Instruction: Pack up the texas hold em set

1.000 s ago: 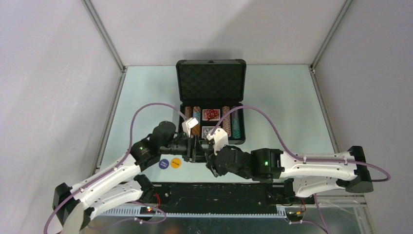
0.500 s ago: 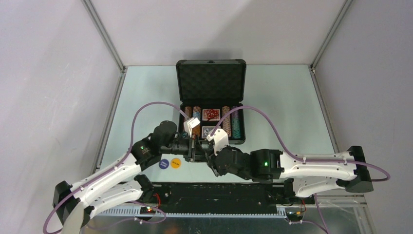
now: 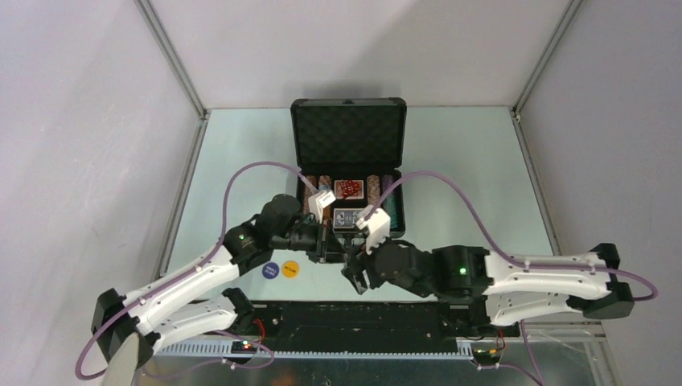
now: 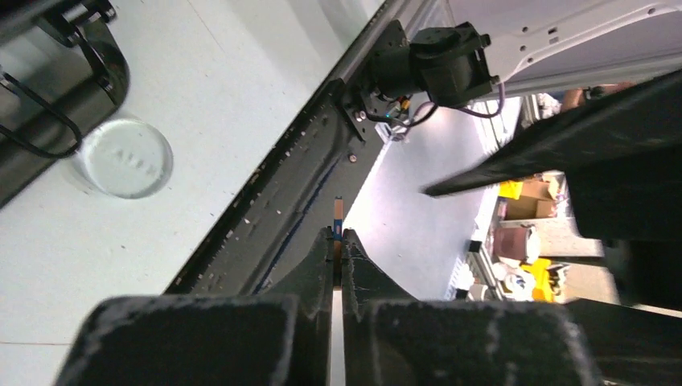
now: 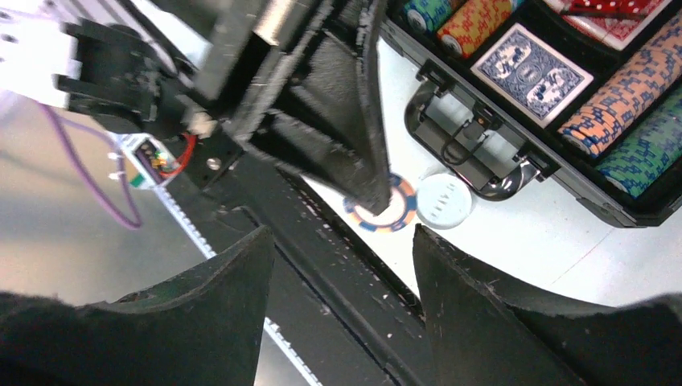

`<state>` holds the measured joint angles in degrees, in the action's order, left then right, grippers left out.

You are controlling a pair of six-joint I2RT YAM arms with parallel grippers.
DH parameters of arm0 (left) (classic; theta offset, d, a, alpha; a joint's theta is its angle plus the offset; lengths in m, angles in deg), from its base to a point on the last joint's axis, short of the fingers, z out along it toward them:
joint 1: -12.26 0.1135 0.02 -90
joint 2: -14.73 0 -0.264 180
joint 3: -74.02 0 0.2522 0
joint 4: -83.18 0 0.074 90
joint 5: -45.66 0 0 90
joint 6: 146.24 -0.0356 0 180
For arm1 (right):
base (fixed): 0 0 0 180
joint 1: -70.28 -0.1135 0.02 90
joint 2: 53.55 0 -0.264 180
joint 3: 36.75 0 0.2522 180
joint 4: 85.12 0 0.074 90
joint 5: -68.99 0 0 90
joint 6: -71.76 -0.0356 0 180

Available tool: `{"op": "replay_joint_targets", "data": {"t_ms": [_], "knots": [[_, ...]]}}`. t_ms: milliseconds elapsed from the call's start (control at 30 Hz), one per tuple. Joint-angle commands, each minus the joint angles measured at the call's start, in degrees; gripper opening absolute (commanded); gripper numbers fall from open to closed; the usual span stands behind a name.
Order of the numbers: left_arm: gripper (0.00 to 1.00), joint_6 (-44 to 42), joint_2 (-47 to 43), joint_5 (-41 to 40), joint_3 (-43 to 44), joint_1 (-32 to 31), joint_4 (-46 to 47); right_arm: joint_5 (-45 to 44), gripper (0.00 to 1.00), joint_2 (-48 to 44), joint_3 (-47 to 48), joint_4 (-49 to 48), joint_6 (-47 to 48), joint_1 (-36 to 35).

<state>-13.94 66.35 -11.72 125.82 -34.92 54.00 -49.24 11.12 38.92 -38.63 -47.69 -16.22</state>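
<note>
Fingers first: left fingers (image 4: pixel 318 277) are pressed fully together on an orange-and-blue striped chip (image 5: pixel 383 211). They pinch it by the rim only, over the counter, just in front of the open case. The chip is clear of the surface. Right fingers (image 5: pixel 490 293) stand wide apart w/ nothing btw them, hovering close beside the left pair.

Risk 1: the rim pinch is thin, so the chip prob. twists or pops out on the carry. If it does, it could roll off the near edge into the rail, hard to get back.

Risk 2: both arms crowd one spot. Any swing and the wrists clip each other, esp. w/ the purple cable (image 3: pixel 269 164) looping overhead.

Just past the chip, a clear round button (image 5: pixel 442 201) lies on the counter just beside the case handle (image 5: pixel 462 149). A low pass would shove it under the handle. Blue button (image 3: pixel 271 270) and yellow button (image 3: pixel 290 268) lie loose nr the near edge, left of the chip, not yet packed.

Further out, the case (image 5: pixel 579 189) sits open mid-counter w/ chip rows (image 5: pixel 619 88), blue card deck (image 5: pixel 531 76) and red dice (image 3: pixel 348 189) inside, lid (image 3: pixel 348 133) upright on the far side. Rows look nearly full, so a chip dropped flat may ride on top and stop the lid shutting.
</note>
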Motion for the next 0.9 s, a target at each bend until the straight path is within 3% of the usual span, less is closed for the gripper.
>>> {"op": "replay_joint_targets", "data": {"t_ms": [0,100,200,433,633,800,867], "knots": [[0.0,-8.4,3.1,-4.1,5.1,-0.1,0.3,-3.4,0.68,-7.1,0.3,-1.8,0.0,-1.3],[0.0,-13.4,5.4,-8.5,8.3,0.0,-2.5,-9.5,0.7,-10.5,-0.5,3.0,-5.2,0.3],[0.0,-21.6,10.0,-15.7,14.9,0.0,-6.6,-8.8,0.71,-12.6,-3.0,12.2,-16.0,10.3],[0.0,-38.8,19.0,-24.2,24.3,-0.5,-8.2,9.7,0.71,-24.6,-18.5,11.3,-19.9,36.1],[0.0,-52.9,26.9,-15.3,28.3,-0.7,-7.5,17.0,0.71,-29.9,-21.6,12.5,-15.0,49.3],[0.0,-58.8,33.7,-9.9,31.1,-1.1,-6.2,19.8,0.71,-31.4,-23.6,12.5,-13.2,51.8],[0.0,-63.2,35.2,-7.5,28.4,-2.3,-2.9,20.7,0.71,-31.5,-24.5,11.9,-13.0,52.1]]}}
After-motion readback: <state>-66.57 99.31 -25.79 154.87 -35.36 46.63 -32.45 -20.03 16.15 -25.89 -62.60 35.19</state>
